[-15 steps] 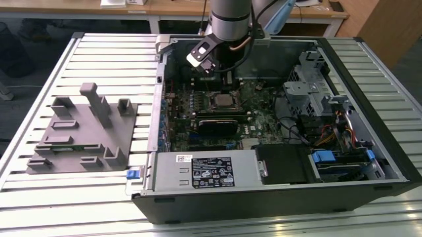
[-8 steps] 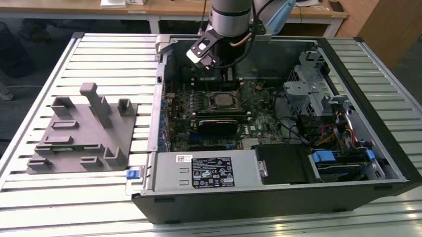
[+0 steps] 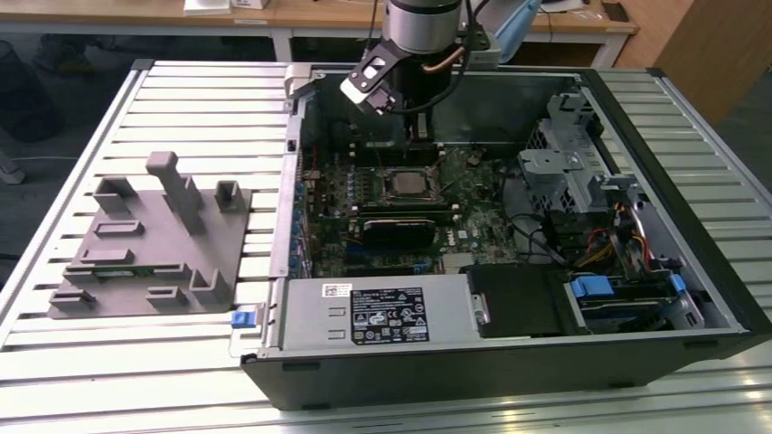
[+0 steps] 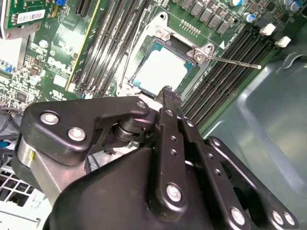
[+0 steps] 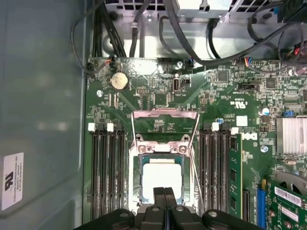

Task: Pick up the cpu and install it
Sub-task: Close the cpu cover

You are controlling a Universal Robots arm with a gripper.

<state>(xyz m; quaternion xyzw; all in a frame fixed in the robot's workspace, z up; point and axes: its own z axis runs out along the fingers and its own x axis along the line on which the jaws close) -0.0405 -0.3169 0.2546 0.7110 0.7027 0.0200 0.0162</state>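
Observation:
The cpu [image 5: 162, 178], a pale silvery square chip, lies flat inside the socket on the green motherboard; I also see the cpu [image 4: 163, 68] in the second wrist view and, from the exterior view, the cpu [image 3: 408, 185] in the middle of the open computer case. The socket's metal frame [image 5: 165, 120] is swung open beside it, and its thin lever [image 4: 235, 61] sticks out. My gripper [image 5: 164, 192] hangs just above the chip's edge with its black fingers shut together and nothing between them; the gripper [image 4: 168, 93] and gripper [image 3: 418, 136] sit over the board.
The case walls [image 3: 675, 154] enclose the board. A labelled power supply [image 3: 374, 312] sits at the front, a drive cage [image 3: 579, 172] on the exterior view's right, and cables [image 5: 201, 43] lie nearby. A grey fixture [image 3: 151, 240] lies on the slatted table. A green memory stick [image 5: 235, 177] stands beside the socket.

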